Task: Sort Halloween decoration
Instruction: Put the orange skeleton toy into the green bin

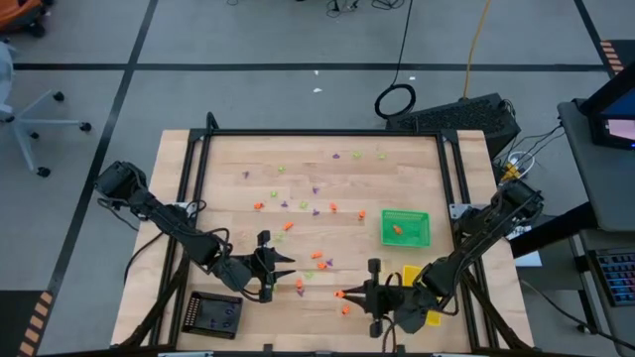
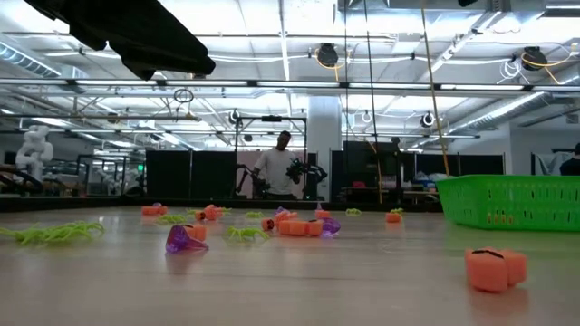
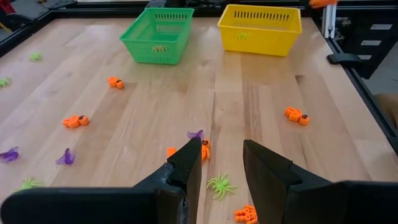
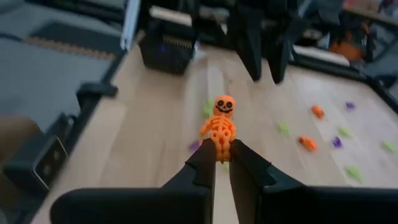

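Note:
Small orange, purple and lime green trinkets [image 1: 298, 223] lie scattered over the wooden table. My right gripper [image 1: 349, 295] is near the table's near edge, pointing toward the left side, and is shut on an orange skeleton figure [image 4: 219, 121]. My left gripper [image 1: 286, 268] is open and points toward the right side. It hovers over a green spider [image 3: 219, 185] and an orange trinket [image 3: 204, 148] and touches neither. The low view shows trinkets [image 2: 186, 238] resting on the tabletop. My right gripper pinches the orange skeleton figure by its leg end [image 4: 220, 144] between the two fingertips [image 4: 208, 155]. The fingers come at it about level, from the table's right. The body and round head [image 4: 224, 104] stick out beyond the fingertips, lifted clear of the table.
A green tray [image 1: 406, 212] with an orange trinket inside stands right of centre. A yellow tray [image 1: 409, 271] sits partly under my right arm. A black tray [image 1: 194, 315] holding purple pieces is at the near left corner. A person [image 2: 276, 167] stands in the room beyond.

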Controlling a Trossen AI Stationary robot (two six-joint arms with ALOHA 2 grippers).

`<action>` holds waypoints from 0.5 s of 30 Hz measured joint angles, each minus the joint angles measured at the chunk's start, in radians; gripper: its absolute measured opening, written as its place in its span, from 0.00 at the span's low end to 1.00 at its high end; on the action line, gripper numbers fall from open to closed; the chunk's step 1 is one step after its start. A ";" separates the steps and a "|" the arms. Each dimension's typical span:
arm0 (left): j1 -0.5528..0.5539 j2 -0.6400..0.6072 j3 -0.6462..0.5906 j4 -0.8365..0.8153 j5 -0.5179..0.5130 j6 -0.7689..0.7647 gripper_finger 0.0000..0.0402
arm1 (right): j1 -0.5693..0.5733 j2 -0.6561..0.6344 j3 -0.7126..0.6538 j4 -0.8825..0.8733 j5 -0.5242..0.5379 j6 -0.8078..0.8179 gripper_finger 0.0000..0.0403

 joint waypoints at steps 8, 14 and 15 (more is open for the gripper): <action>0.000 0.000 0.000 0.000 0.000 0.000 0.29 | -0.031 0.000 -0.162 0.451 -0.039 -0.180 0.04; 0.000 0.000 0.000 -0.001 0.000 0.000 0.29 | -0.073 0.000 -0.245 0.607 -0.082 -0.191 0.04; 0.000 0.000 0.000 -0.001 0.000 0.000 0.29 | -0.078 0.000 -0.257 0.629 -0.082 -0.190 0.04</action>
